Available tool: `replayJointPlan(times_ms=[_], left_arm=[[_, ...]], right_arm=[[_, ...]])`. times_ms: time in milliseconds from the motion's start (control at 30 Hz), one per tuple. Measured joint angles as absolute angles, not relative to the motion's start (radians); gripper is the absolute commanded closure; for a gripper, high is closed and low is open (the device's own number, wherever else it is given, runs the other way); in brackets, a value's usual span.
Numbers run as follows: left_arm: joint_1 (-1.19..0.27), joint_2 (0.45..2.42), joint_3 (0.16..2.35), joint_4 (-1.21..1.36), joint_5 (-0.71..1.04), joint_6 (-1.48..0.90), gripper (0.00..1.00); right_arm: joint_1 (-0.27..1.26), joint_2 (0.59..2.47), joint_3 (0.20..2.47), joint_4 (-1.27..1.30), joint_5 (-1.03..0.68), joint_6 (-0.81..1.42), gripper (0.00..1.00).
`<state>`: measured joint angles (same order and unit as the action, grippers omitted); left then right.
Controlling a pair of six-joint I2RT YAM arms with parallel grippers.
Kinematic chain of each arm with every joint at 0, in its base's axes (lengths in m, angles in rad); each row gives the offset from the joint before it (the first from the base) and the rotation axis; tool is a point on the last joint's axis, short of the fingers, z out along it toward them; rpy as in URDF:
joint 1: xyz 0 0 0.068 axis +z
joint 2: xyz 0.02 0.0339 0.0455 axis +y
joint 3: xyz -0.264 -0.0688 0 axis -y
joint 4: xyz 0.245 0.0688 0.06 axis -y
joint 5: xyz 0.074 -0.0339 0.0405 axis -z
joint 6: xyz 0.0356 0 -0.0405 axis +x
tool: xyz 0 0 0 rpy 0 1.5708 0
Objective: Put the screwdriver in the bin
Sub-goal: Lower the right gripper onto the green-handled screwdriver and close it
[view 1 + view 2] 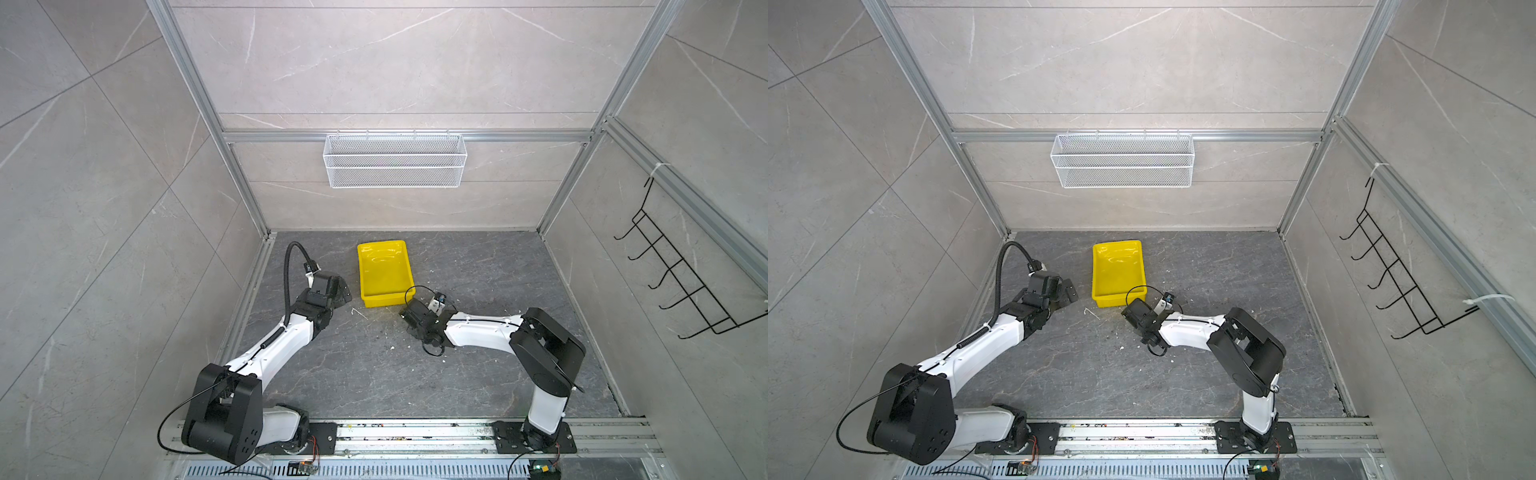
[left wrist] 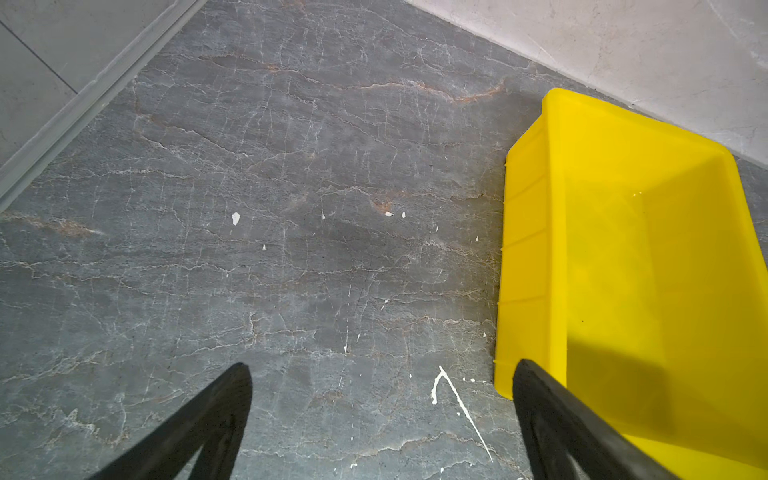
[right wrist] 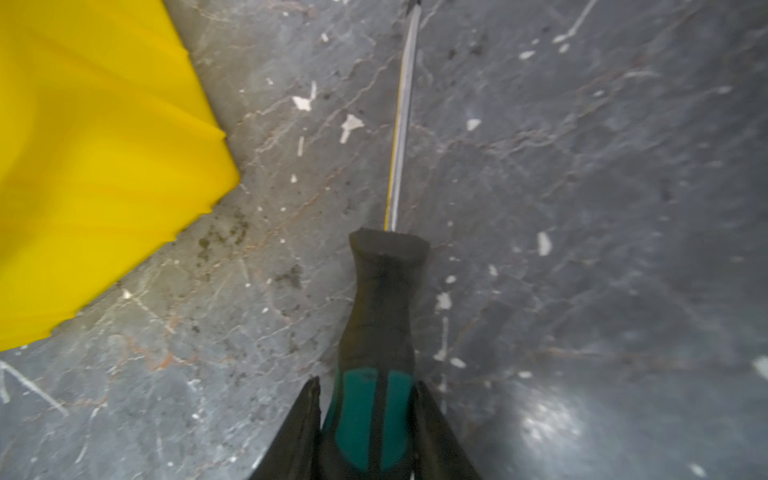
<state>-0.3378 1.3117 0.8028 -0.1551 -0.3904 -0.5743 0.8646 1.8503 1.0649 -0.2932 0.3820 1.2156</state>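
The dark stone tabletop (image 1: pixel 457 374) carries the yellow bin (image 1: pixel 384 270) toward its back middle, seen in both top views. The left gripper (image 2: pixel 382 365) hangs just beside the bin's left wall with its jaws spread wide apart, while the right gripper (image 3: pixel 368 382) sits low by the bin's near right corner, its jaws closed on the green handle of the screwdriver (image 3: pixel 384 291), whose thin metal shaft points away over the stone, beside the bin's corner and outside it
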Motion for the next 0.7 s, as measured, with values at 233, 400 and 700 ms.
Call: replayJointPlan(times_ms=[233, 400, 700], left_arm=[[-0.338, 1.254, 0.743, -0.124, -0.387, -0.599, 0.0], [-0.338, 1.256, 0.74, -0.093, -0.325, -0.612, 0.0], [-0.338, 1.233, 0.7, -0.054, -0.31, -0.637, 0.0]], right_arm=[[0.859, 1.768, 1.017, -0.338, 0.401, 1.221, 0.75], [0.859, 1.663, 0.934, -0.36, 0.409, 1.229, 0.75], [0.859, 1.42, 0.888, -0.502, 0.477, 1.098, 0.75]])
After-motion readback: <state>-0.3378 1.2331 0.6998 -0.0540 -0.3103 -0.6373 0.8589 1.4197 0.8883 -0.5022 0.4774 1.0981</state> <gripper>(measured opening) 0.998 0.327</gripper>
